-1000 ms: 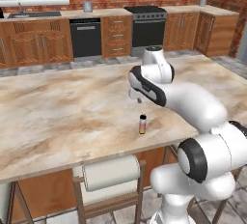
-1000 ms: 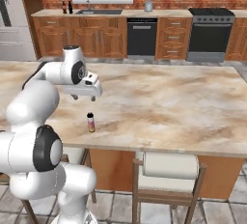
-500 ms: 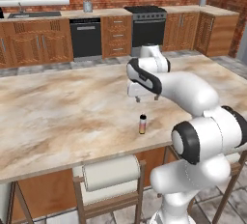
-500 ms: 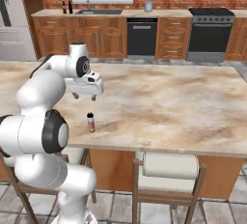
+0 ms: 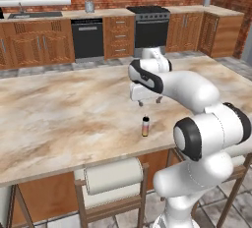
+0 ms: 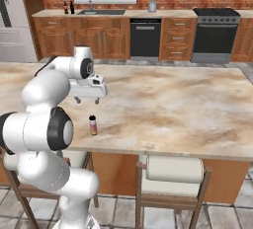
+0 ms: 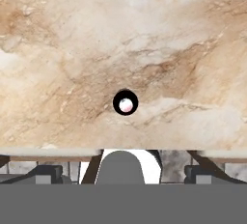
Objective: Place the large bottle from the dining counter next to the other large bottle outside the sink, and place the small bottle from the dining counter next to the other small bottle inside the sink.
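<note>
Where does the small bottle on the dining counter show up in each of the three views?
Left base view: small bottle upright near the counter's front edge, below the gripper.
Right base view: left of centre, under the gripper.
Hand view: centre, seen top-down.
Shared landmark: the marble dining counter.

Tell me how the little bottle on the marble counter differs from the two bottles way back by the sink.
The small bottle stands alone near the front edge of the dining counter, close to the open gripper; the far bottles stand side by side on the back counter left of the sink. It shows an orange body under a dark cap; they look mostly dark, too far for detail. All stand upright.
</note>
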Robot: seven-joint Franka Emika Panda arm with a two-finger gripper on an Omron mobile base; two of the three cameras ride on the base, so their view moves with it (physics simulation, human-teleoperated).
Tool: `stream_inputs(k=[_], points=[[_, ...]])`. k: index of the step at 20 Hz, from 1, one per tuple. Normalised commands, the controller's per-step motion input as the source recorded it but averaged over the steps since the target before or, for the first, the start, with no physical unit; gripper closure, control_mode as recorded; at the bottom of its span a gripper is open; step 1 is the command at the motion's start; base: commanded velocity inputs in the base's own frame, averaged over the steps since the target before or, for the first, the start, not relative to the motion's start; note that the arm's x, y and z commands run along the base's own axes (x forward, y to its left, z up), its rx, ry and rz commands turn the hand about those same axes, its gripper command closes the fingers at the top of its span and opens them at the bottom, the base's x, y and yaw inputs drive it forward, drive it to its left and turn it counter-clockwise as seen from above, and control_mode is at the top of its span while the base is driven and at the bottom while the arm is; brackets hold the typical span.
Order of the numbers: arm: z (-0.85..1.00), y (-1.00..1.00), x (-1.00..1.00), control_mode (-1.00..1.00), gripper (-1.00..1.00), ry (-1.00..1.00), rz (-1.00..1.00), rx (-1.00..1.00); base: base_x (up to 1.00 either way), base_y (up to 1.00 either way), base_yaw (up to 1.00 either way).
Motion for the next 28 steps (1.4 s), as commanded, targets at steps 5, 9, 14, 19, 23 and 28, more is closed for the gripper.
stream_inputs(k=[5, 9, 14, 19, 23, 28], points=[[-0.15, 0.00, 0.16, -1.00, -1.00, 0.00, 0.07, 0.00, 0.00, 0.00, 0.00], [-0.14, 0.00, 0.14, -1.00, -1.00, 0.00, 0.07, 0.00, 0.00, 0.00, 0.00], [-0.18, 0.00, 0.14, -1.00, -1.00, 0.00, 0.08, 0.00, 0.00, 0.00, 0.00], [-0.03, 0.00, 0.15, -1.00, -1.00, 0.00, 0.07, 0.01, 0.00, 0.00, 0.00], [0.00, 0.00, 0.01, -1.00, -1.00, 0.00, 0.11, 0.04, 0.00, 0.00, 0.00], [-0.03, 0.00, -0.01, -1.00, -1.00, -0.04, 0.14, 0.10, 0.00, 0.00, 0.00]])
